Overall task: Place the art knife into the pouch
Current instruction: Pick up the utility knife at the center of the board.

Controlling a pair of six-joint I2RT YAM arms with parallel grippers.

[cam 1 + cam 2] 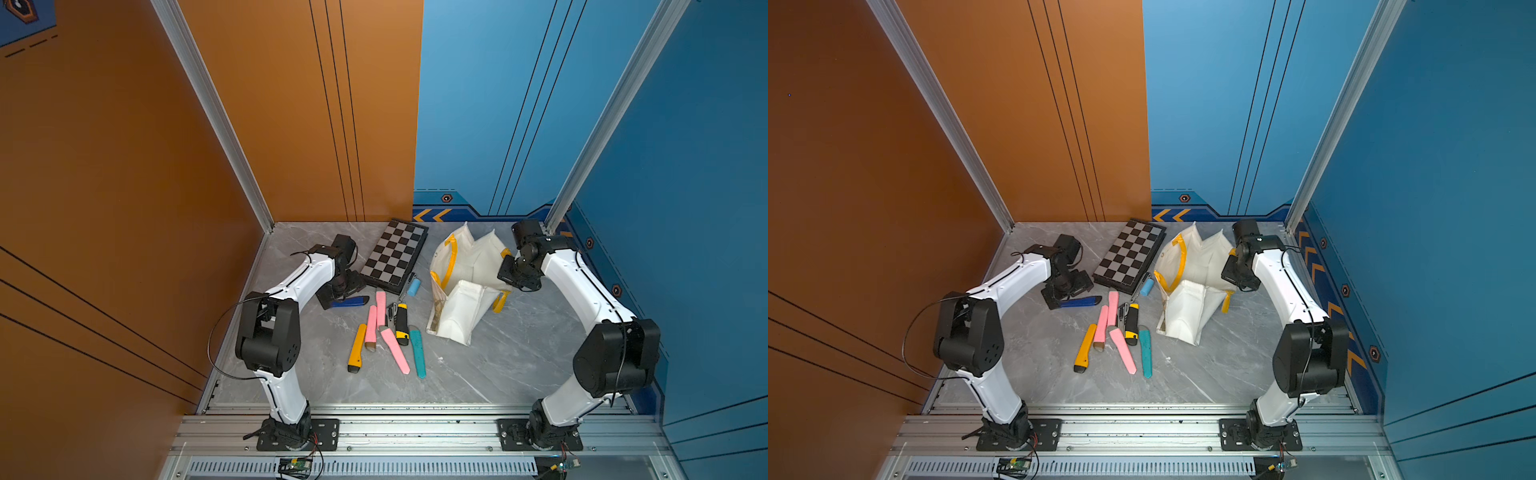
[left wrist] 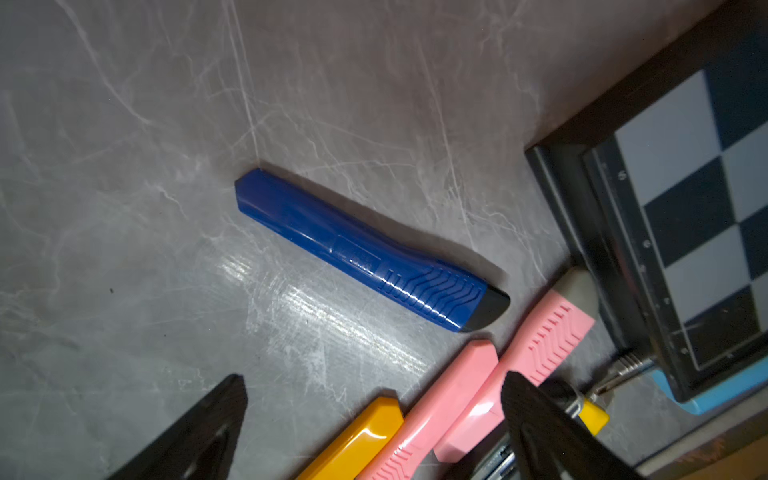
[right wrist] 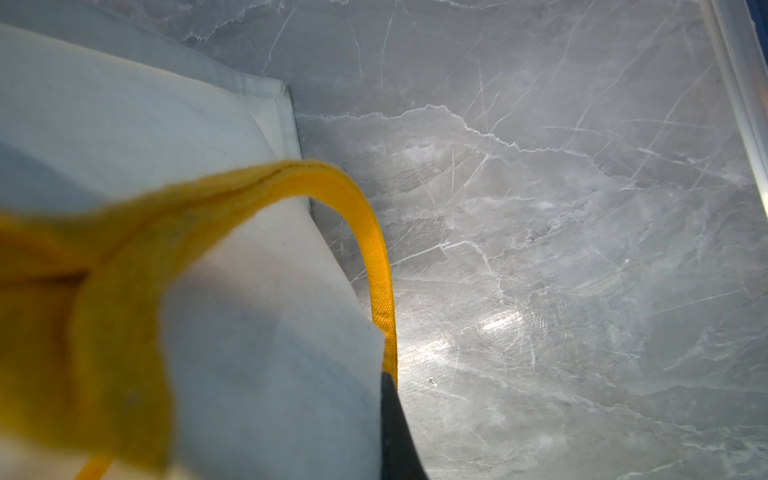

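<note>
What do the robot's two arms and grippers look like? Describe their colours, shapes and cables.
The left arm and right arm have rounded white links between bulky black joint housings. A thin black cable loops off the left arm. The left gripper and right gripper are black, and the fingers taper to points.

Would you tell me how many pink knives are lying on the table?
3: one pink knife nearest the chessboard, another beside it, the third in front of both; the pouch could hide more.
</note>
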